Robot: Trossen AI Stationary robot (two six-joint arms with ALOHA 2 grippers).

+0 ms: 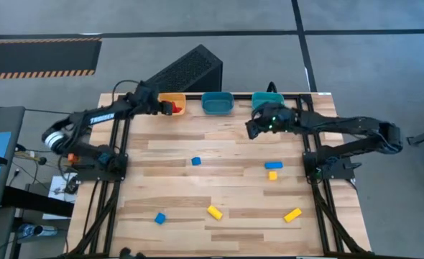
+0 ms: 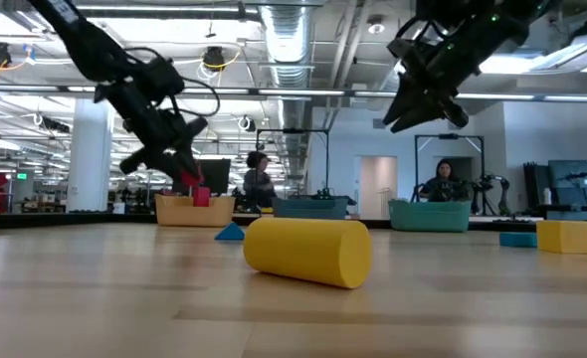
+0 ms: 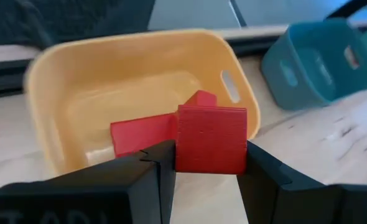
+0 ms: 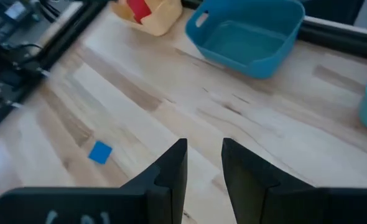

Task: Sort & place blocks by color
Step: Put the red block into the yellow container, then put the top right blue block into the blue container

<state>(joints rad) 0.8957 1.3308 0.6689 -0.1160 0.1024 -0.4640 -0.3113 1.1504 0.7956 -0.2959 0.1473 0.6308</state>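
Observation:
My left gripper (image 1: 170,108) is shut on a red block (image 3: 211,138) above the near rim of the yellow-orange bin (image 1: 173,97) at the table's far edge. Two more red blocks (image 3: 143,134) lie on the bin's floor. My right gripper (image 1: 254,128) hangs above the table in front of the teal bin (image 1: 267,99); its fingers (image 4: 177,163) stand a little apart and hold nothing. Blue blocks (image 1: 196,161) (image 1: 273,165) (image 1: 159,217) and yellow blocks (image 1: 272,175) (image 1: 214,211) (image 1: 292,214) lie on the table. My left gripper pinches the red block by two opposite side faces (image 3: 178,149) between its two fingers. The fingers slant down from the table's left and near side. The block is lifted clear, and it also shows below the fingers in the low view (image 2: 196,189), above the bin.
A blue bin (image 1: 217,103) stands between the yellow-orange and teal bins along the far edge. A dark slanted box (image 1: 187,70) lies behind the bins. The arms' black frames run along the table's left and right sides. People sit in the room beyond (image 2: 258,179).

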